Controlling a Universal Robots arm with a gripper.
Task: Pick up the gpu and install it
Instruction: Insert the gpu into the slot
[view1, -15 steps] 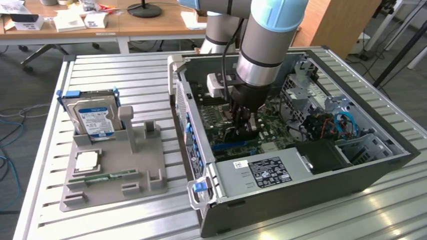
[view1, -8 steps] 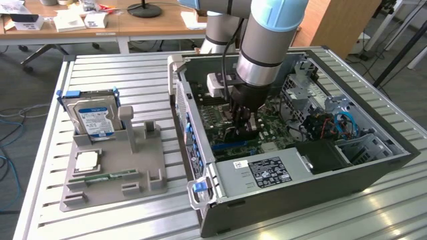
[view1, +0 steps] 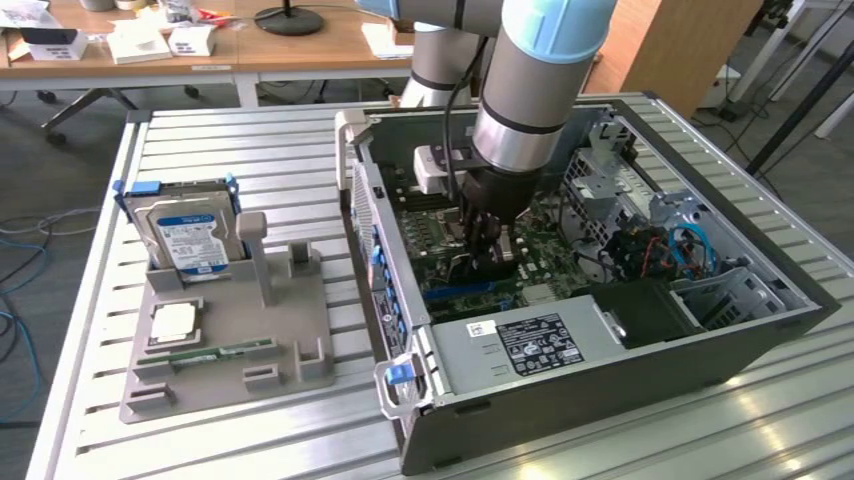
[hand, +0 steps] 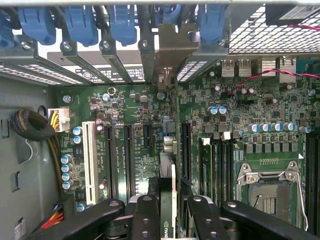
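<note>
GPU (hand: 168, 200) sits edge-on between our hand's (hand: 170, 212) black fingers (hand: 146, 215), which we see clamped on it, held upright over the green motherboard (hand: 140, 125) among its expansion slots. Around us stands the open computer case (view1: 747, 340), on the slatted tabletop (view1: 240, 140); a grey fixture tray (view1: 234, 330) with a hard drive (view1: 187, 235) lies to the left of the case in the exterior view.

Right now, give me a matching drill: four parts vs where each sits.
Parts:
1. gpu
2. hard drive
3. memory stick
4. power supply

Places:
A. lying flat in the grey holder
B. gripped edge-on by the gripper, over the motherboard
C. inside the computer case, label up
D. standing upright in the grey holder

Pairs: 1-B, 2-D, 3-A, 4-C
</note>
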